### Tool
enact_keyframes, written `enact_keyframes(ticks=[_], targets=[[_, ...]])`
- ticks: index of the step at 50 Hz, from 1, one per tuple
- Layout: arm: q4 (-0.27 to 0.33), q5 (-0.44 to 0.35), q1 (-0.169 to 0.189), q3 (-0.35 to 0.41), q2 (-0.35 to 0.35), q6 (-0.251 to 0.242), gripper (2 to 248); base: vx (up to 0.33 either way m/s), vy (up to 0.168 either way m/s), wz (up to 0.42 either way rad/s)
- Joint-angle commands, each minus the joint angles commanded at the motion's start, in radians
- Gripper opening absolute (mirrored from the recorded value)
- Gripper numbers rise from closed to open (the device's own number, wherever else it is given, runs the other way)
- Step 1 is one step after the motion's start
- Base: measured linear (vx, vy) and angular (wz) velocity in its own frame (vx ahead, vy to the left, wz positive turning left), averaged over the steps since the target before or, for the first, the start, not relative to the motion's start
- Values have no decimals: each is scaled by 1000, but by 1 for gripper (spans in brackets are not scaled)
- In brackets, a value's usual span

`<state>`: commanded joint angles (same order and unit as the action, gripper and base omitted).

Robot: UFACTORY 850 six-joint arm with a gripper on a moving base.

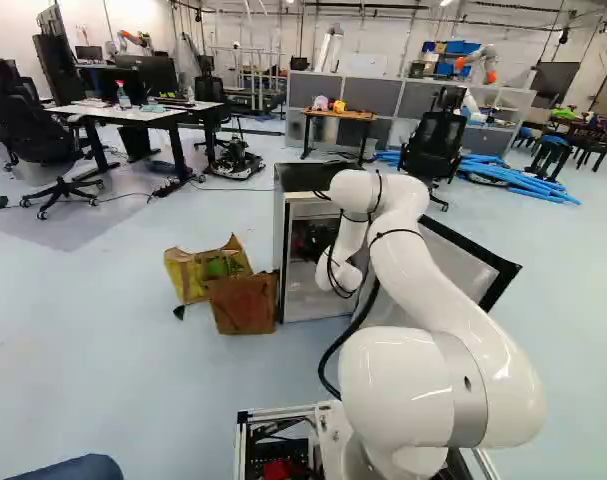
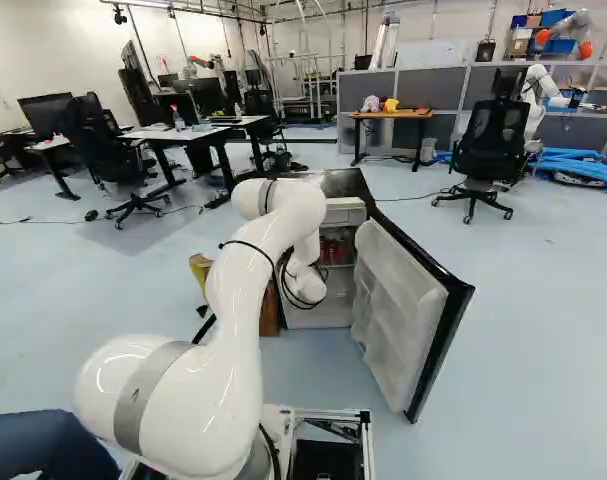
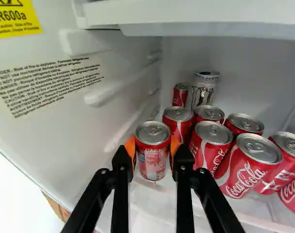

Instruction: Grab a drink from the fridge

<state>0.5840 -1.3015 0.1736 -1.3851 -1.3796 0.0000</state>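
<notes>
The fridge (image 2: pixel 344 184), a dark-topped cabinet with a white plastic interior, surrounds the claw (image 3: pixel 152 145), which reaches into it at the end of the smooth white jointed robot arm (image 2: pixel 245 290). The white-lined, dark-edged fridge door (image 2: pixel 408 310) stands wide open, outside the cabinet and well apart from the claw. Also outside the fridge, on the floor near its side, are a yellow container (image 1: pixel 188 275) and a brown cardboard box (image 1: pixel 245 303), the box in front of part of the container.

Inside, a pale shelf (image 3: pixel 152 201) lies under the claw. Several red metal drink cans (image 3: pixel 213 141) with silver lids are grouped beside and beyond it, close together. Farther ahead of the claw, behind this group, a tall silver-white metal can (image 3: pixel 204 90) stands next to a smaller-looking red can (image 3: pixel 180 95). The task's drink, a single red metal can (image 3: pixel 153 153) with a silver lid and a printed pale patch, is upright between the two black fingers. The claw is pinching this can, with an orange pad (image 3: pixel 130 145) against each side. A yellow warning label (image 3: pixel 15 18) is on the inner wall beside the claw.
</notes>
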Motion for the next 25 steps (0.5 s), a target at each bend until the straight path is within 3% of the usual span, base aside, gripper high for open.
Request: enact_keyframes(ticks=[13, 25], targets=[[0, 0, 4, 55, 28, 0, 92, 0, 0, 0], [0, 0, 13, 153, 92, 0, 92, 0, 0, 0]])
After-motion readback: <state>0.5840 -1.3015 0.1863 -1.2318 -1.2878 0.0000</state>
